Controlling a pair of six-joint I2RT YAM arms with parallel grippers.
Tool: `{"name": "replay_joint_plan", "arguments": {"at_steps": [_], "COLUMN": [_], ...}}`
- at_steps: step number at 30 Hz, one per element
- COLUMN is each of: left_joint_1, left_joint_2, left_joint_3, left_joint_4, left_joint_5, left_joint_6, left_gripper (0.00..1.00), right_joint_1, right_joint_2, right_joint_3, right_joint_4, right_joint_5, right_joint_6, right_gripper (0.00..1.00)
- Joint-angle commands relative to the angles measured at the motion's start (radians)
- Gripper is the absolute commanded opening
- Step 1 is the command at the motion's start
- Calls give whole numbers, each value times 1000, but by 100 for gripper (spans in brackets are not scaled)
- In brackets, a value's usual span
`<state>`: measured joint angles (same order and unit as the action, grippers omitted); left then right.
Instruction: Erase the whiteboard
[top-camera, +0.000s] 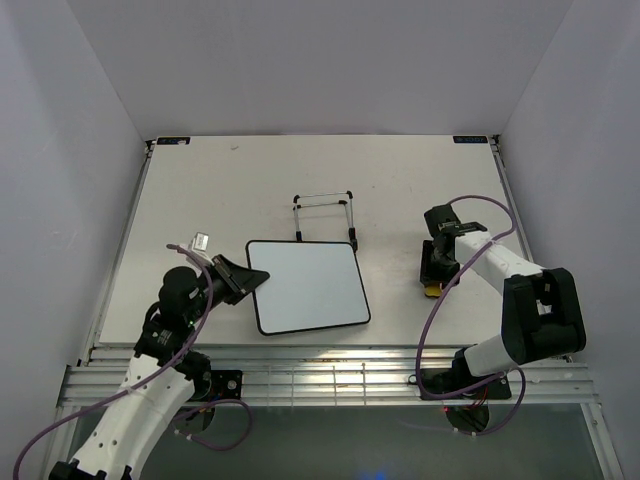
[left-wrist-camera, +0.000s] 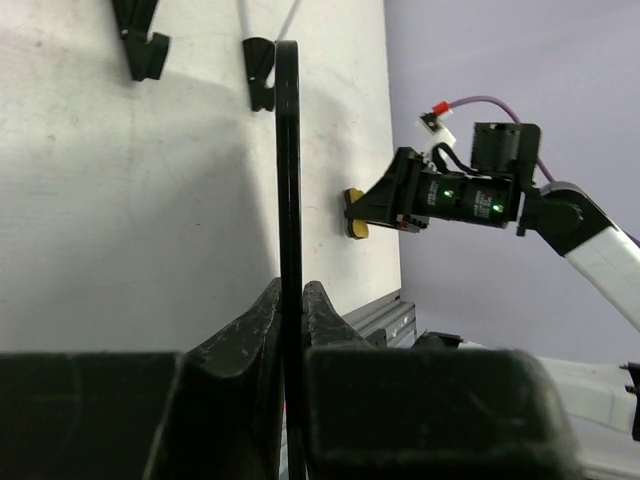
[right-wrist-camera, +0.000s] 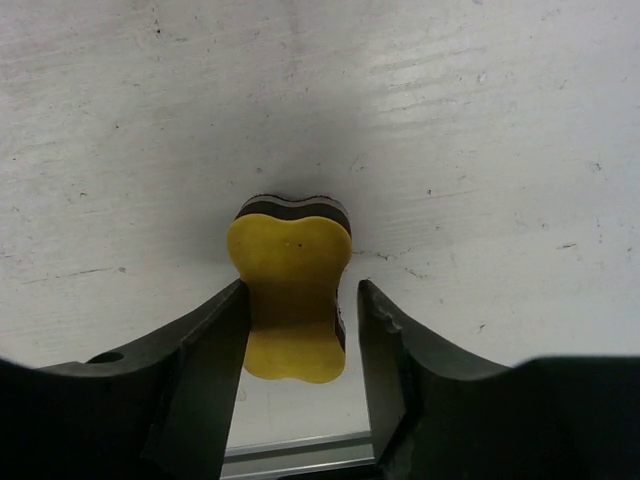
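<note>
Whiteboard (top-camera: 310, 287) is held above the bench surface (top-camera: 200, 190) at mid-width, close to the near edge, with its long axis roughly parallel to that edge and slightly skewed. No writing can be made out on its face in the top view. The left gripper (top-camera: 251, 278) is clamped on the board's left rim; in the left wrist view the rim runs edge-on between the closed fingers (left-wrist-camera: 262, 325). The board is lifted off the surface. The right gripper (top-camera: 433, 272) is positioned toward the right edge of the bench, straddling the yellow eraser (right-wrist-camera: 290, 300). Its fingers are spread: one pad is against the eraser, while a narrow gap remains on the other side, so the grasp is judged not yet complete. From the right gripper the board lies directly to the left, across bare surface. The wire stand (top-camera: 325, 215) sits just beyond the board's far edge and limits sweep room there. Little margin exists toward the near edge.
</note>
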<state>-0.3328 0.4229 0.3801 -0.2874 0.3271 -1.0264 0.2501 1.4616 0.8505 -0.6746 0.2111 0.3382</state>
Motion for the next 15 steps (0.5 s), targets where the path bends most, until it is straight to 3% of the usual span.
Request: {"name": "replay_joint_plan", "arguments": {"at_steps": [1, 6, 12, 15], "left_joint_1": [6, 6, 6, 6], "left_joint_2": [-16, 25, 177, 214], "left_joint_3": [69, 65, 106, 102], "left_joint_4": [224, 350, 459, 595], "left_joint_5": [82, 122, 153, 113], "left_joint_6": [8, 12, 71, 86], "left_gripper": [0, 0, 0, 0], "right_joint_1": [-3, -9, -18, -20], "right_joint_2": [-9, -21, -81, -148], "right_joint_3": [-22, -39, -53, -53], "right_joint_4": [47, 59, 58, 56], "right_joint_5": [5, -16, -24, -36], "right_joint_6": [-11, -24, -25, -16], "right_gripper": [53, 69, 70, 70]}}
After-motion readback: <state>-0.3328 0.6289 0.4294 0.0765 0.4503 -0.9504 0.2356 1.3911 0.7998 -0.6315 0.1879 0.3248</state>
